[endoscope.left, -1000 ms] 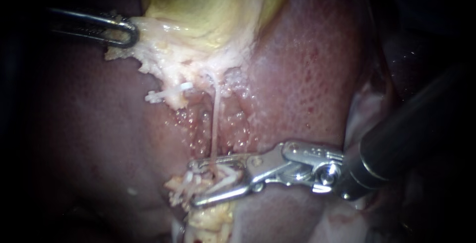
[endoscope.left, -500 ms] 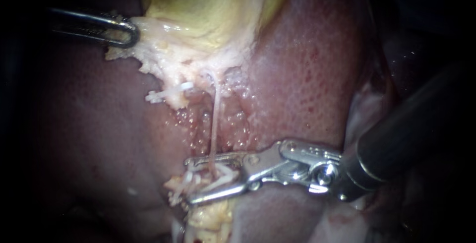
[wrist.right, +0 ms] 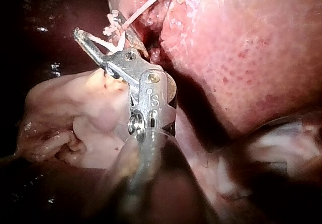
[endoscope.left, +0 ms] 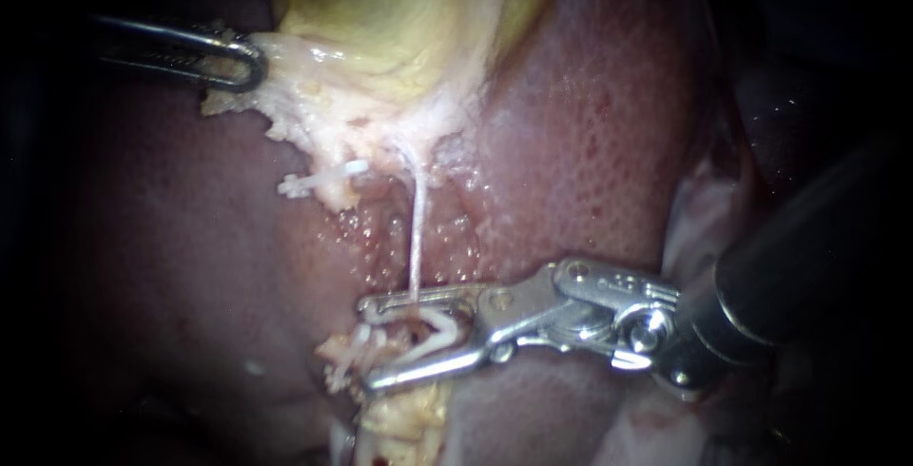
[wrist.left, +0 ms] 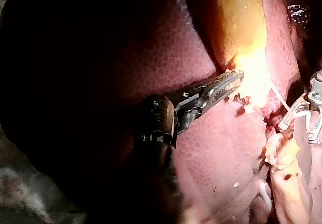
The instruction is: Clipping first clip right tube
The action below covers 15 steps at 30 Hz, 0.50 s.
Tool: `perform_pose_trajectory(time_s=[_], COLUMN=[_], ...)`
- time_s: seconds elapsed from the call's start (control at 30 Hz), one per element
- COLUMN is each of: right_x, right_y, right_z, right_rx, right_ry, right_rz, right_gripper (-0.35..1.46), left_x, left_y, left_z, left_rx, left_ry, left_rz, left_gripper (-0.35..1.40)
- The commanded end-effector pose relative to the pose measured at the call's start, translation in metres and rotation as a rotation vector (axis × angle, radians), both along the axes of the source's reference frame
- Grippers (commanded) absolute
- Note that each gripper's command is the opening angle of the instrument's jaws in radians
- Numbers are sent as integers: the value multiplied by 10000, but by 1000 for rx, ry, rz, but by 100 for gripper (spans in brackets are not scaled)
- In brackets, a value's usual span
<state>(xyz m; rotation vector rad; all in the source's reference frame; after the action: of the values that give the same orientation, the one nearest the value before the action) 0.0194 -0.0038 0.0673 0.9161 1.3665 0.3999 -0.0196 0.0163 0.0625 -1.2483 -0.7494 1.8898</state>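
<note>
We work over the liver (endoscope.left: 590,124), broad and red, with the yellow gallbladder (endoscope.left: 399,19) lying at its upper edge. Our left instrument (endoscope.left: 242,62) comes in high, its jaws pinching the pale fringe (endoscope.left: 285,95) below the gallbladder and drawing it out to the left. Our right instrument (endoscope.left: 369,347) reaches in low, its jaws standing apart around an open white clip (endoscope.left: 428,325) that rests against both of them. The right tube (endoscope.left: 416,228), a thin pale strand, runs down from the gallbladder's neck to the upper jaw; we cannot tell whether it lies fully inside the clip. A short stub (endoscope.left: 319,179) beside it carries clips of its own. As we judge it, the clip is at the tube but not yet closed: squeezing it shut and freeing the jaws remain.
</note>
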Motion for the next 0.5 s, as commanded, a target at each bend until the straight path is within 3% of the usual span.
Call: perform_pose_trajectory(time_s=[0.03, 0.5], right_x=[0, -2], right_y=[0, -3], right_z=[1, 4], right_rx=[-1, 19], right_ry=[0, -7], right_rz=[0, -13], right_gripper=[43, 24], left_x=[0, 0], left_y=[0, 0], left_z=[0, 0], left_rx=[0, 0], left_ry=[0, 0], left_rz=[0, 0], left_gripper=[-35, -35])
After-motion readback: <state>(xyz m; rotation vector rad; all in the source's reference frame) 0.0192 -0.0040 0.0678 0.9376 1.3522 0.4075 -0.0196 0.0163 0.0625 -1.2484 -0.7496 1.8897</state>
